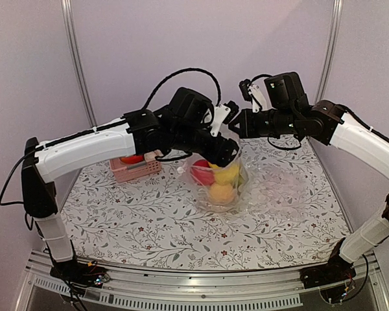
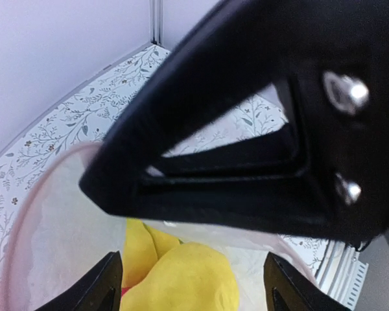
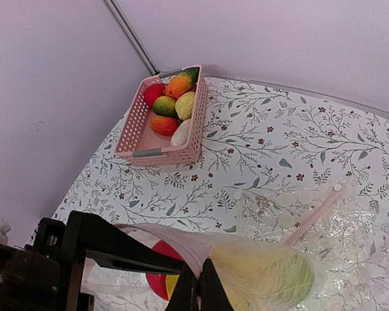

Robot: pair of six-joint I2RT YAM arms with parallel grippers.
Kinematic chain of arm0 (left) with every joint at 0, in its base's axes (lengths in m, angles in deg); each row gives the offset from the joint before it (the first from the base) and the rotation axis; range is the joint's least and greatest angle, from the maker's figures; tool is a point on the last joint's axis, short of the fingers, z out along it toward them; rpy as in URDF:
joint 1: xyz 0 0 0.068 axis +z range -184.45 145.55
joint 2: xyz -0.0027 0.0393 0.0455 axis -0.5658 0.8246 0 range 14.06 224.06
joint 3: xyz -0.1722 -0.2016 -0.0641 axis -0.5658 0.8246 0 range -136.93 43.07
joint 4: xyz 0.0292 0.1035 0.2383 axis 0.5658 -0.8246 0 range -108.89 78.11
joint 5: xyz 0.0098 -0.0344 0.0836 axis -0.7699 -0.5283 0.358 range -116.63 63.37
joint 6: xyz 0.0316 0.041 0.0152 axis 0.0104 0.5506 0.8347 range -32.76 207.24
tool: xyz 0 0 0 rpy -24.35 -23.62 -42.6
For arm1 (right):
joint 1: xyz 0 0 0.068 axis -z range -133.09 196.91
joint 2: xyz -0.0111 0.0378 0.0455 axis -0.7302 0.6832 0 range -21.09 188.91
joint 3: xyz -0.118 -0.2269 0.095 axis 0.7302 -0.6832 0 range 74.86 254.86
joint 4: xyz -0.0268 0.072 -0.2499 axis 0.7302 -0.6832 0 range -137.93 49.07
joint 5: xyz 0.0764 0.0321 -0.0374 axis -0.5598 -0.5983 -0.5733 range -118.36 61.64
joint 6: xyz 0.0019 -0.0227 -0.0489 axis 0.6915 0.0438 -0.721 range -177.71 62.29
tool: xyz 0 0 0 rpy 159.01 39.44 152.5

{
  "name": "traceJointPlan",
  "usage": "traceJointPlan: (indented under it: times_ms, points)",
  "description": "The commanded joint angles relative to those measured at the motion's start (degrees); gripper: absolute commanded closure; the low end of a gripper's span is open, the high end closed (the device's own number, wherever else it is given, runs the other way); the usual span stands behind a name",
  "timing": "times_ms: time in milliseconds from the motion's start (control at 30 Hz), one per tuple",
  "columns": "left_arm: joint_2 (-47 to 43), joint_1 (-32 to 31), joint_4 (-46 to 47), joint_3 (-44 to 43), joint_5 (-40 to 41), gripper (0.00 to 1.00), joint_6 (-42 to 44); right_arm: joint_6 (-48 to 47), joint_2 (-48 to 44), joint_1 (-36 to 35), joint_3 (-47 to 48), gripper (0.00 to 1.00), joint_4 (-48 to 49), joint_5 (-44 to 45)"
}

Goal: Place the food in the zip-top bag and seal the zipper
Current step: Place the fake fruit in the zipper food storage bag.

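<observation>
The zip-top bag [image 1: 222, 184] hangs upright over the middle of the table with its mouth open. My right gripper [image 3: 200, 285] is shut on its rim, where the pale pinkish zipper [image 3: 175, 234] runs. Red [image 1: 201, 172], yellow [image 1: 228, 173] and orange [image 1: 222, 193] food lie inside the bag. My left gripper [image 2: 194, 288] hovers over the mouth, open, both fingertips [image 2: 107, 285] standing clear of the yellow food [image 2: 181, 278] beneath them. The right gripper [image 1: 235, 131] holds the bag's far right edge, close to my left gripper [image 1: 225, 155].
A pink slatted basket [image 3: 159, 120] at the back left holds several more toy fruits [image 3: 165, 103]. A larger crinkled clear bag [image 3: 350, 220] with its own pink strip [image 3: 314, 214] lies flat on the table, right of the held bag. The right gripper's black finger frame [image 2: 259, 129] fills the upper left wrist view.
</observation>
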State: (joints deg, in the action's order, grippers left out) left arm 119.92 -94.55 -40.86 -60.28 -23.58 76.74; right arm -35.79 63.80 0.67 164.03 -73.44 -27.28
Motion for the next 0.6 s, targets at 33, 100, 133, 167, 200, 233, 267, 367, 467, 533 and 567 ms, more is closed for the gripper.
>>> traceJointPlan:
  times_ms: [33,100,133,167,200,233,267,367,467,533,567]
  points:
    - [-9.76,-0.20,3.23,5.23,-10.82,0.22,0.19,0.41,-1.24,-0.42,-0.31,1.00,2.11,2.01]
    - [-13.30,-0.11,3.12,7.01,-12.07,0.20,-0.41,0.41,-1.14,-0.43,-0.16,1.00,2.08,2.09]
    - [-15.02,-0.11,2.72,7.90,-12.31,0.19,-0.60,0.46,-0.96,-0.39,-0.09,1.00,2.10,2.13]
    - [-16.76,-0.11,2.23,8.81,-12.30,0.18,-0.89,0.49,-0.84,-0.38,0.02,1.00,2.09,2.16]
    - [-18.36,-0.11,1.54,9.81,-12.09,0.17,-1.43,0.50,-0.65,-0.38,0.15,1.00,2.09,2.11]
    - [-20.04,-0.11,1.24,10.97,-11.67,0.16,-1.98,0.50,-0.48,-0.40,0.25,1.00,2.07,2.06]
    - [-21.52,-0.11,0.57,12.21,-11.15,0.15,-2.45,0.70,-0.26,-0.40,0.41,1.00,2.08,1.96]
    - [-26.03,-0.11,-0.85,17.08,-7.90,0.14,-4.04,0.92,0.05,-0.38,0.86,1.00,2.09,1.74]
    - [-29.97,-0.11,-1.71,24.09,-3.40,0.12,-5.82,0.96,0.11,-0.35,1.17,1.00,2.05,1.73]
    - [-31.70,-0.11,-2.04,27.74,-1.45,0.12,-7.22,1.01,0.26,-0.42,1.40,1.00,2.00,1.56]
    - [-32.35,-0.11,-1.94,29.48,-1.32,0.12,-7.89,1.09,0.28,-0.41,1.51,1.00,1.99,1.48]
